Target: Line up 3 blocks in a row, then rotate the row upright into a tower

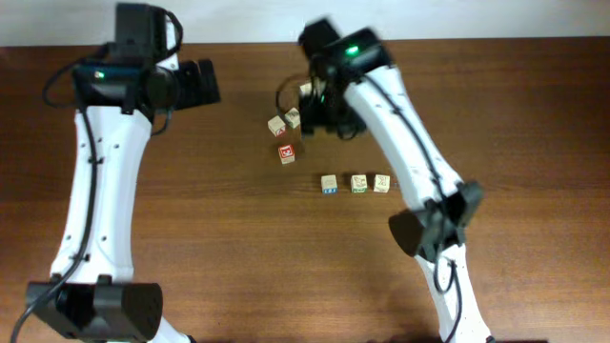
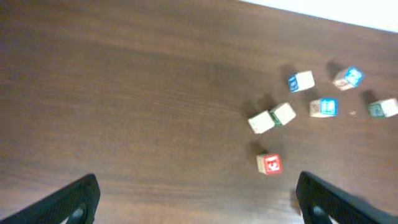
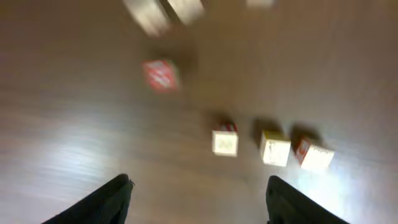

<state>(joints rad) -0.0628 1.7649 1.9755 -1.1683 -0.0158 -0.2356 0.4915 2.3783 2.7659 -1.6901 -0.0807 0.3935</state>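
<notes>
Three pale wooden blocks lie in a short row on the brown table: one with a blue edge (image 1: 329, 184), one with green print (image 1: 358, 183) and a third (image 1: 381, 183). The blurred right wrist view shows the same row (image 3: 224, 143), (image 3: 275, 149), (image 3: 314, 157) just beyond my fingers. My right gripper (image 1: 329, 119) (image 3: 199, 199) hangs open above the table behind the row, with nothing between its jaws. My left gripper (image 1: 202, 81) (image 2: 199, 199) is wide open and empty, off to the far left of all the cubes.
A red-faced cube (image 1: 287, 152) (image 2: 269, 163) (image 3: 160, 74) lies left of the row. Two pale cubes (image 1: 276, 125) (image 1: 293, 118) touch each other behind it. Another cube (image 1: 306, 90) sits partly under the right arm. The table's far edge (image 1: 457, 40) meets a white wall.
</notes>
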